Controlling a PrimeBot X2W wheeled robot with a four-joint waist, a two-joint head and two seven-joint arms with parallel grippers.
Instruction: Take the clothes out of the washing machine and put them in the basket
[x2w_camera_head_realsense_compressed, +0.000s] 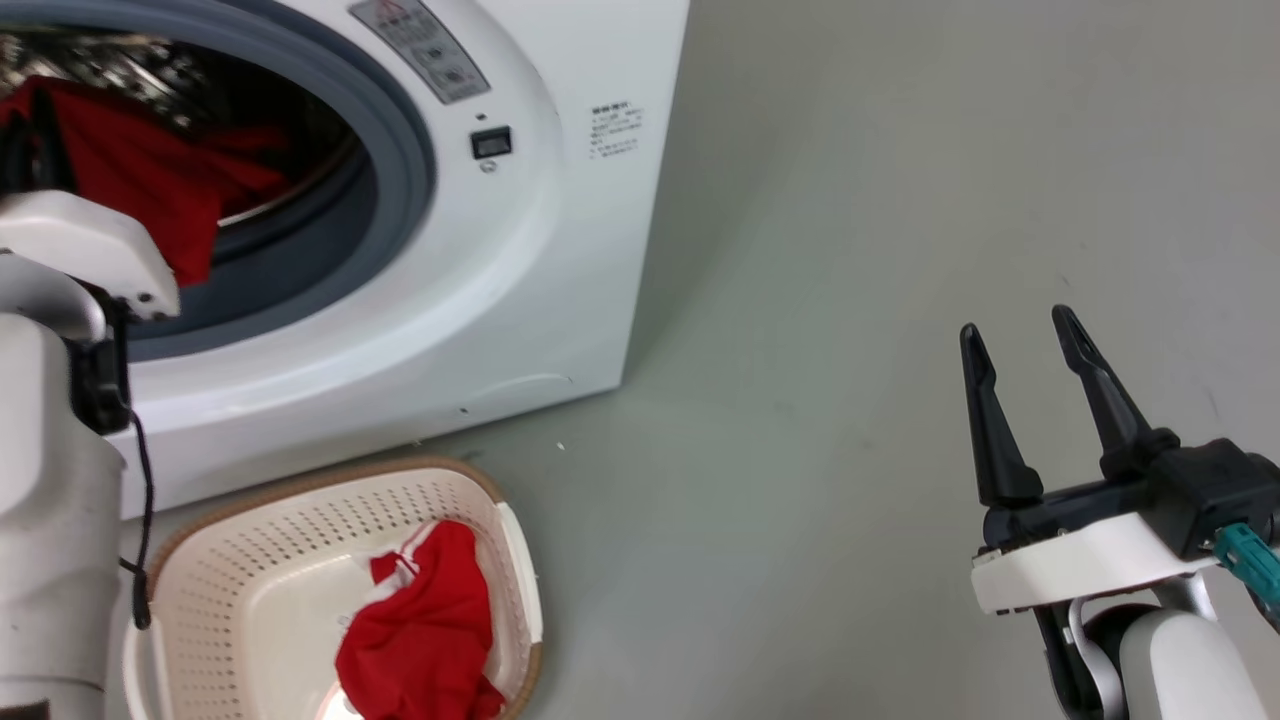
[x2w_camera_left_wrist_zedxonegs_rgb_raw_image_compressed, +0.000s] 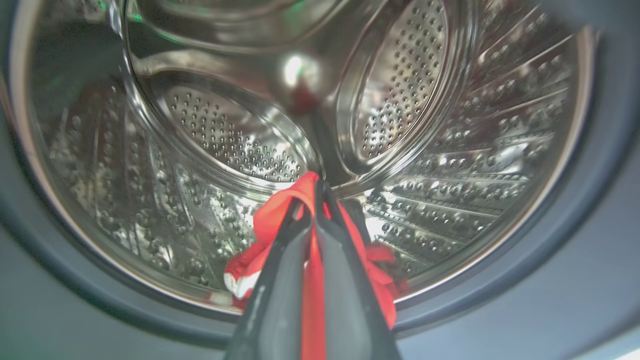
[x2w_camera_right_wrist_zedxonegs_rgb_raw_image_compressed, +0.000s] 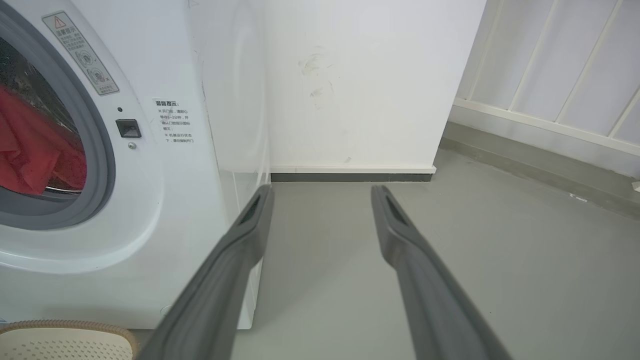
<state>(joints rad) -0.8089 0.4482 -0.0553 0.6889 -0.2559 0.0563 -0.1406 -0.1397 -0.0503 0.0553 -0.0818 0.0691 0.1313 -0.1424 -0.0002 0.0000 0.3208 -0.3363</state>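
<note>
Gripping a fold of the red garment (x2w_camera_left_wrist_zedxonegs_rgb_raw_image_compressed: 270, 215) with the left gripper (x2w_camera_left_wrist_zedxonegs_rgb_raw_image_compressed: 316, 187), just inside the mouth of the steel drum (x2w_camera_left_wrist_zedxonegs_rgb_raw_image_compressed: 225, 140) of the washing machine (x2w_camera_head_realsense_compressed: 560, 250); jaws pressed together on the cloth, with only a thin red strip between them. Hanging from there down toward the lower lip of the washing machine's opening, with a bit of white trim at the low end. Visible from the head too, as a red mass inside the porthole.

Holding nothing with the right gripper (x2w_camera_head_realsense_compressed: 1015, 322), off to the right of the washing machine above the grey floor (x2w_camera_head_realsense_compressed: 800, 300); jaws spread wide.

Standing just in front of the washing machine, at its foot: the basket (x2w_camera_head_realsense_compressed: 330, 478), with one red-and-white garment (x2w_camera_head_realsense_compressed: 430, 620) already inside.

Probably light, soft and limp, so likely to sag, stretch and swing when lifted; not fragile, and hardly slippery. Likely also to drag over the grey door seal (x2w_camera_head_realsense_compressed: 400, 150), so better to raise it before pulling out. Best to take at a bunched fold rather than at a thin edge, since a pinch on one single layer may slide free.
</note>
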